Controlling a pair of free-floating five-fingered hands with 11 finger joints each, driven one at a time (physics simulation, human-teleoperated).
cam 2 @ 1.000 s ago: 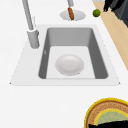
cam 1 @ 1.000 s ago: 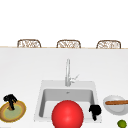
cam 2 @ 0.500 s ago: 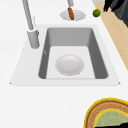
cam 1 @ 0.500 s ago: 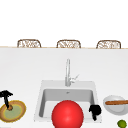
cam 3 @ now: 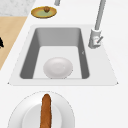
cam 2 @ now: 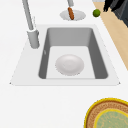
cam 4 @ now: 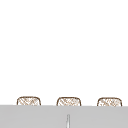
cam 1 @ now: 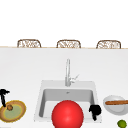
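The left hand (cam 1: 3, 96) hangs at 11 o'clock of the yellow plate (cam 1: 13, 113), fingers pointing down, holding nothing. The right hand (cam 1: 95, 110), curled and empty, waits at the sink (cam 1: 67, 86) edge.

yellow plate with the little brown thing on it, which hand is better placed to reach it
Probably the left hand: in the front view it hovers at the yellow plate's upper left edge, close to the brown item. The right hand sits across the sink, near the white bowl.

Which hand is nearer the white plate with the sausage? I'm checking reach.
Right. The right hand hovers at the sink's right edge, just left of the white plate holding the sausage. The left hand is far off, above the yellow plate.
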